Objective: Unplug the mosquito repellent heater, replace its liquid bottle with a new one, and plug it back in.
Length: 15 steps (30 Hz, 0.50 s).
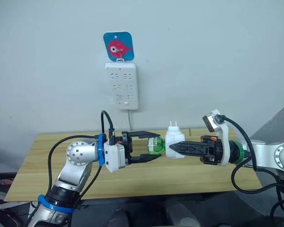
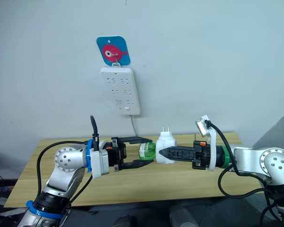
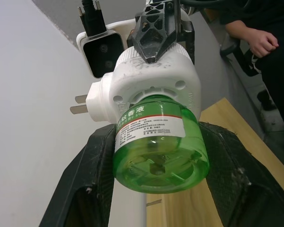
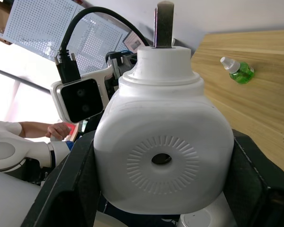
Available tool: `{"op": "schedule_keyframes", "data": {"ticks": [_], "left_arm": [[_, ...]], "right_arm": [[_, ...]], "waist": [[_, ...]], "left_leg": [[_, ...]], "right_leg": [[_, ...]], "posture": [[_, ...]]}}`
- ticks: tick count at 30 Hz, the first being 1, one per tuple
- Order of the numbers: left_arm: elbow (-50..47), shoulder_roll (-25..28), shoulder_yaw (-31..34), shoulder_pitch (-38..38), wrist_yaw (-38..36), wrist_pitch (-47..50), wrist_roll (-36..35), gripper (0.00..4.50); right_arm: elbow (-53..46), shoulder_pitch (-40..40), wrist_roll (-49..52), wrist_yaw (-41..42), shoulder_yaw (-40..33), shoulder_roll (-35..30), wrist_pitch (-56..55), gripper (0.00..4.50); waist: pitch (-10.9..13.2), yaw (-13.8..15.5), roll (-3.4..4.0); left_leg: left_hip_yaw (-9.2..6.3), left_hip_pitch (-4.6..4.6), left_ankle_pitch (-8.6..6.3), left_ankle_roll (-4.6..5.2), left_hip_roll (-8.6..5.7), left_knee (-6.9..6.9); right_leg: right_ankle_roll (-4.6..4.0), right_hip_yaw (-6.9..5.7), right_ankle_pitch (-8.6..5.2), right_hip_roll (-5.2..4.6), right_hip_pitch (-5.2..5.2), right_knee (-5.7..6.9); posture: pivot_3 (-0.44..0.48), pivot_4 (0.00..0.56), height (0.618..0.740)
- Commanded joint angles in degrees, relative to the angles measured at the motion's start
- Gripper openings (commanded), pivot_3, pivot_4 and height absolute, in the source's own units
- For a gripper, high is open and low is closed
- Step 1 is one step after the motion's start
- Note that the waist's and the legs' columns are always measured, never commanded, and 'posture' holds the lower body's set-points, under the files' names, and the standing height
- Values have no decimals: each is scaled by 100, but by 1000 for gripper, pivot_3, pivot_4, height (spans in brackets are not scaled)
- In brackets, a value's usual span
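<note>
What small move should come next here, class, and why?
Probably twist the green bottle with the left pincer to unscrew it: it still sits in the heater, which the right pincer grips unplugged above the table, while another green bottle lies waiting there.

From my remote seat this reads as a robot test room or lab. A plain wooden table (image 1: 132, 177) stands against a bare pale wall (image 1: 217, 56), where a white multi-socket strip (image 1: 121, 85) hangs under a blue fish hook plate (image 1: 118, 46). Perforated white panels (image 4: 42, 23) (pegboard, I think) line one side, and a seated person's hand (image 3: 261, 42) shows nearby.
</note>
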Motion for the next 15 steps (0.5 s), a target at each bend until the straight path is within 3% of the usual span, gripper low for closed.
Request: {"op": "schedule_keyframes", "data": {"ticks": [1, 5, 8, 11, 15], "left_arm": [[-136, 2, -23, -65, 97, 140, -12, 2251], [-516, 312, -167, -111, -128, 1237, -457, 2251], [-1058, 973, -136, -430, 151, 3880, -1517, 2251], [-1073, 1567, 28, -1166, 314, 6553, -3268, 2251], [-671, 1800, 233, -1729, 405, 8296, -4405, 2251]], "right_arm": [[-122, -16, 142, 21, -120, -10, -51, 3004], [-113, -41, 127, 24, -116, -4, -32, 3004], [-110, -66, 75, 89, -129, -37, 39, 3004], [-127, -87, -34, 250, -144, -91, 139, 3004], [-198, -111, -138, 451, -152, -126, 204, 3004]], "waist": [[0, 0, 0], [0, -1, 0], [1, -5, 0], [1, -11, -1], [1, -4, 0]], "left_leg": [[0, 0, 0, 0, 0, 0], [0, 0, 0, 0, 0, 0], [-7, -1, 0, 0, 2, 0], [-14, -2, 0, 0, 1, 1], [-22, -4, 0, 0, -1, 0]], "right_leg": [[0, 0, 0, 0, 0, 0], [0, 0, 0, 0, 0, 0], [0, -5, 0, 3, -2, 5], [0, -15, -1, 4, -2, 8], [0, -26, -1, 5, -2, 5]], "posture": [[-189, 71, 740], [-187, 72, 740], [-184, 74, 740], [-184, 74, 740], [-186, 78, 740]]}}
